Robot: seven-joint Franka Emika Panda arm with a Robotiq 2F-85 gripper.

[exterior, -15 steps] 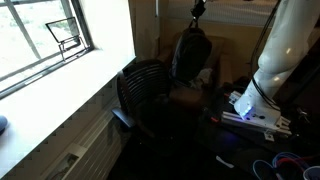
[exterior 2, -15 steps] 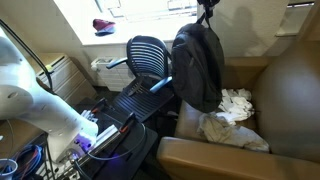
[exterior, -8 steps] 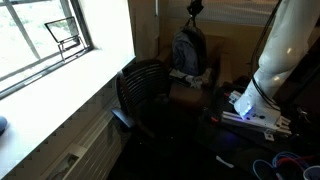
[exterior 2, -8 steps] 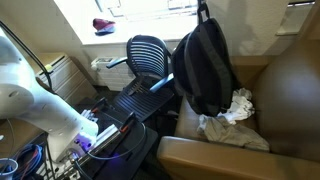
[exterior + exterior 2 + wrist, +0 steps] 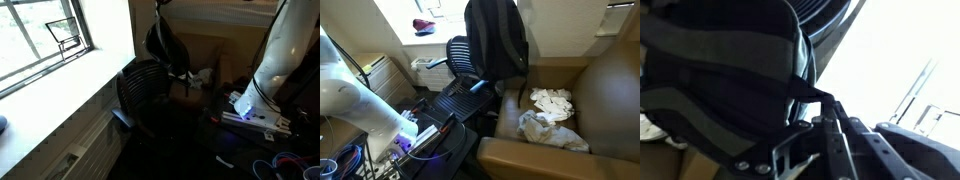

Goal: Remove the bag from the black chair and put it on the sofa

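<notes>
Hanging thing: bag point(image 5: 497, 40), in the air, at 1 o'clock of black chair point(image 5: 458, 55)
Tool point(image 5: 828, 100): fingers clamped on bag
Sofa point(image 5: 605, 90): at 4 o'clock of bag

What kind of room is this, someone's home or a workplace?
Probably an office or lab lounge corner: a brown sofa, a black chair of the mesh office kind near a bright window, and loose cables on a dark table. A bag hangs in mid-air.
</notes>
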